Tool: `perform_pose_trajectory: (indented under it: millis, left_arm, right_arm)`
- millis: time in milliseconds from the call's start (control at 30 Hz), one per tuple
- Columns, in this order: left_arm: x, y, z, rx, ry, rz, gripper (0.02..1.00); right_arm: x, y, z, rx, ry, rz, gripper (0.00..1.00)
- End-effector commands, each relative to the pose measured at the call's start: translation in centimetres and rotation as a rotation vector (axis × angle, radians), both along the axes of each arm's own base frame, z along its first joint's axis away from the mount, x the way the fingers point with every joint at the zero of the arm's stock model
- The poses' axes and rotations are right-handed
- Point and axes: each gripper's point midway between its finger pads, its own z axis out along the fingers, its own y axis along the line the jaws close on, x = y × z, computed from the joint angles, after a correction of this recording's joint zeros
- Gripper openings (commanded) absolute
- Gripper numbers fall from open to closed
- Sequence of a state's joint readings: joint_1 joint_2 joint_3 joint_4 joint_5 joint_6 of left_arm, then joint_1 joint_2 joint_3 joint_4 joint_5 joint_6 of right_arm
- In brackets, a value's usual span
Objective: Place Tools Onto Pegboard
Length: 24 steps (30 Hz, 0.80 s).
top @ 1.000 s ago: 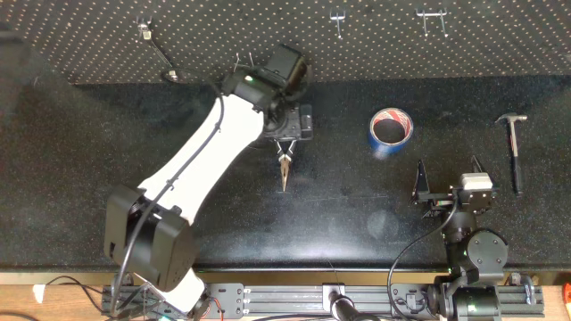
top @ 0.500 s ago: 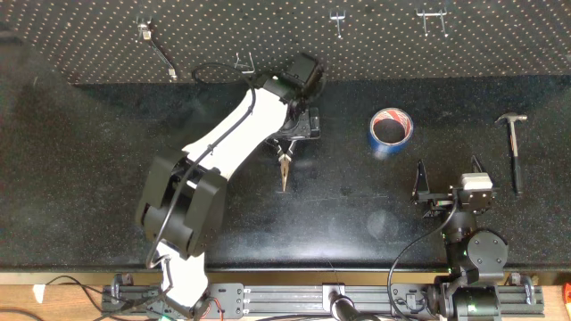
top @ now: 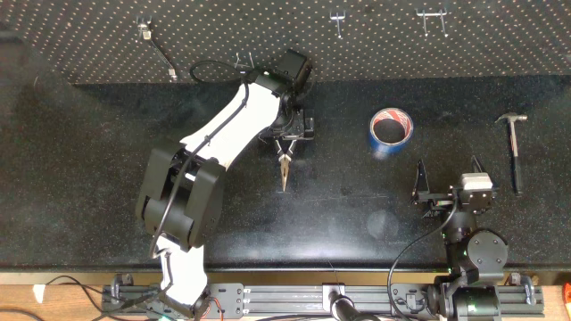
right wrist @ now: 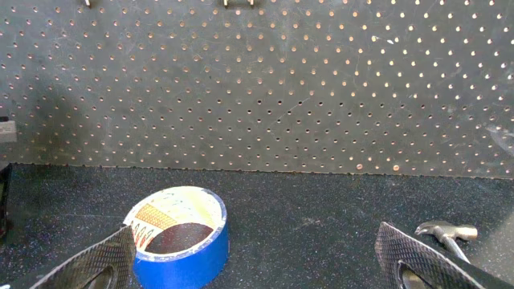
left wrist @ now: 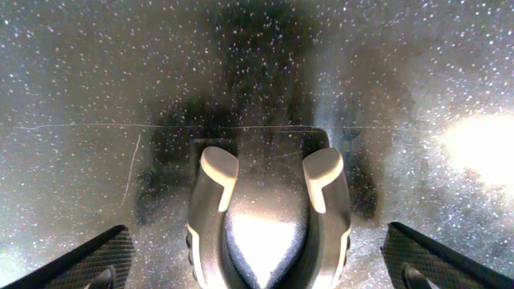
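Observation:
Pliers (top: 284,168) lie on the black table with their tip toward the front edge. My left gripper (top: 293,134) hovers right over their handle end. In the left wrist view the two pale handles (left wrist: 218,193) sit between my left gripper's (left wrist: 257,269) widely spread fingers, which do not touch them. A blue tape roll (top: 391,131) (right wrist: 178,237) lies to the right, and a hammer (top: 513,152) (right wrist: 446,233) lies at the far right. My right gripper (top: 446,183) (right wrist: 257,269) stands open and empty near the front right. The pegboard (top: 375,40) (right wrist: 257,96) runs along the back.
A slim dark tool (top: 159,52) hangs on the pegboard at the left. Bare metal hooks (top: 337,18) (top: 432,18) stick out further right, and another hook (top: 241,62) is just behind the left arm's wrist.
The left arm's elbow has swung up and in toward the middle, while its gripper has stayed over the pliers' handles. Pliers, tape, hammer and right arm have not moved.

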<state>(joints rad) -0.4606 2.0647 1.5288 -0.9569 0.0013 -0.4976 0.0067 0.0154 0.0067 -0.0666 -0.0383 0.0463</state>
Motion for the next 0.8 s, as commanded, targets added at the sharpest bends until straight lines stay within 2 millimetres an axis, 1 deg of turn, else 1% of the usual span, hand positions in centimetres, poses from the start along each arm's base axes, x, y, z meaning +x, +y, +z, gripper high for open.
perform_pose_trajectory:
  millis: [33, 200, 333, 367, 600, 667, 700, 800]
  left_arm:
    - [0.1, -0.2, -0.4, -0.005, 0.012, -0.008, 1.0]
    - [0.4, -0.3, -0.4, -0.01, 0.001, -0.008, 1.0]
    - [0.6, -0.4, -1.0, -0.013, 0.001, -0.006, 1.0]
    - [0.3, -0.4, -1.3, -0.008, 0.015, -0.01, 1.0]
    - [-0.3, -0.5, -1.7, -0.001, 0.041, -0.016, 1.0]
    - [-0.3, -0.5, -1.7, -0.001, 0.041, -0.016, 0.869]
    - [-0.3, -0.5, -1.7, -0.001, 0.041, -0.016, 0.766]
    - [-0.3, -0.5, -1.7, 0.0, 0.041, -0.016, 0.678]
  right_arm:
    - [0.0, -0.1, -0.1, -0.01, 0.001, -0.003, 0.976]
    - [0.0, -0.1, -0.1, -0.01, 0.002, -0.003, 0.976]
    - [0.0, -0.1, -0.1, -0.01, 0.002, -0.003, 0.976]
    - [0.0, -0.1, -0.1, -0.01, 0.002, -0.003, 0.976]
    - [0.0, -0.1, -0.1, -0.01, 0.002, -0.003, 0.976]
    - [0.0, -0.1, -0.1, -0.01, 0.002, -0.003, 0.976]
    - [0.0, -0.1, -0.1, -0.01, 0.002, -0.003, 0.976]
    - [0.0, -0.1, -0.1, -0.01, 0.002, -0.003, 0.976]
